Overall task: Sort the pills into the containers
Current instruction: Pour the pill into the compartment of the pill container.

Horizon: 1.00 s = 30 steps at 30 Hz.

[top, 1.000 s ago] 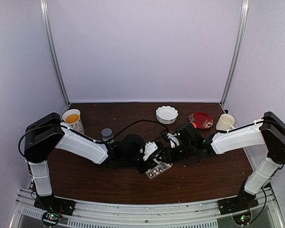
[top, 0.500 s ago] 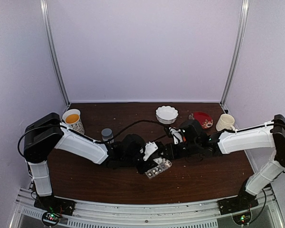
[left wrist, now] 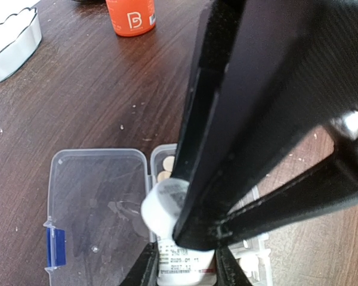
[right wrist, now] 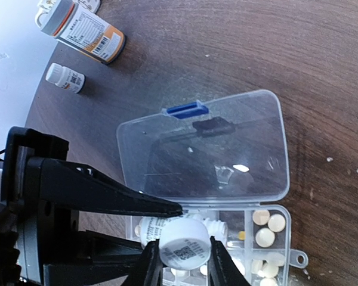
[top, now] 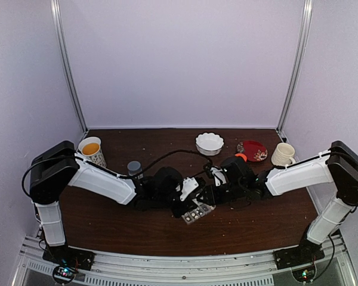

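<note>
While both arms were stretched in toward the middle of the bench (top: 256, 229), the two end effectors met right over the pill box (right wrist: 227, 173); that box sat near the front centre of the bench, open, with its clear lid (left wrist: 95, 202) folded back flat on the wood and a blue latch (right wrist: 187, 109) on the lid's outer edge. So the left end effector (left wrist: 185, 271) was mostly closed, fingers pinched on the labelled body of a small white bottle (left wrist: 186, 261), which lay roughly sideways just above the compartments. The right end effector (right wrist: 184, 263) was likewise closed down narrow, on a round white piece (right wrist: 184, 243) with a barcode sticker, right against that bottle; looked like its cap to me, but honestly I couldn't tell for sure.

As for the pills (right wrist: 264, 237), some were in the box already; a few pale round ones showed in the compartments next to the hinge at one end; others lower down were half hidden behind the fingers.

Rest of the bench, fwiw: an orange bottle (left wrist: 131, 15) stood beyond the box, near a white scalloped bowl (top: 209, 143); a red plate (top: 252, 150) and a cream mug (top: 283, 154) sat at the back right; a paper cup (top: 92, 150) at the back left; a grey-capped pill bottle (top: 134, 168) stood beside the left arm, with another little white bottle (right wrist: 65, 77) on the wood close to it.
</note>
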Tool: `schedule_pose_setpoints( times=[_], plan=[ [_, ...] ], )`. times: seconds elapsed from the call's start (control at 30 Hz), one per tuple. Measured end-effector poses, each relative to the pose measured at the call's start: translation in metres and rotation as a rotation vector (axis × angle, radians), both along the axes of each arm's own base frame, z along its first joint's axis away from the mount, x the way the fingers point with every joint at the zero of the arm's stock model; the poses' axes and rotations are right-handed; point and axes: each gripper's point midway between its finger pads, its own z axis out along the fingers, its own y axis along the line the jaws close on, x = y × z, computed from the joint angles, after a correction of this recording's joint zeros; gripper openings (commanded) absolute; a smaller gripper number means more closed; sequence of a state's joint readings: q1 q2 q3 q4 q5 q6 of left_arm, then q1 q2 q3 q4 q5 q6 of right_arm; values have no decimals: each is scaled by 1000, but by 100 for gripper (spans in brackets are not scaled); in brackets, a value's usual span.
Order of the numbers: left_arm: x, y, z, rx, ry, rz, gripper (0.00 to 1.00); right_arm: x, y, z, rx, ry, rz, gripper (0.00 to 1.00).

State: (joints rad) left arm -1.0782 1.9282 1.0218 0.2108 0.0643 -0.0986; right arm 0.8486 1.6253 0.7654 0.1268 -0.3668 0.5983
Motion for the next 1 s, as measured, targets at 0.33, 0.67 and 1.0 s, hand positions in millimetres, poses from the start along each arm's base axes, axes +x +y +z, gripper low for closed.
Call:
schedule_pose_setpoints(
  times=[0.33, 0.67, 1.0],
  plan=[
    [-2, -2, 3, -5, -1, -6, 0, 5, -8, 38, 8, -58, -15, 0],
    [-2, -2, 4, -7, -2, -7, 0, 0, -5, 21, 8, -21, -2, 0],
    [1, 2, 1, 10, -6, 10, 0, -6, -5, -4, -52, 28, 20, 0]
  ],
)
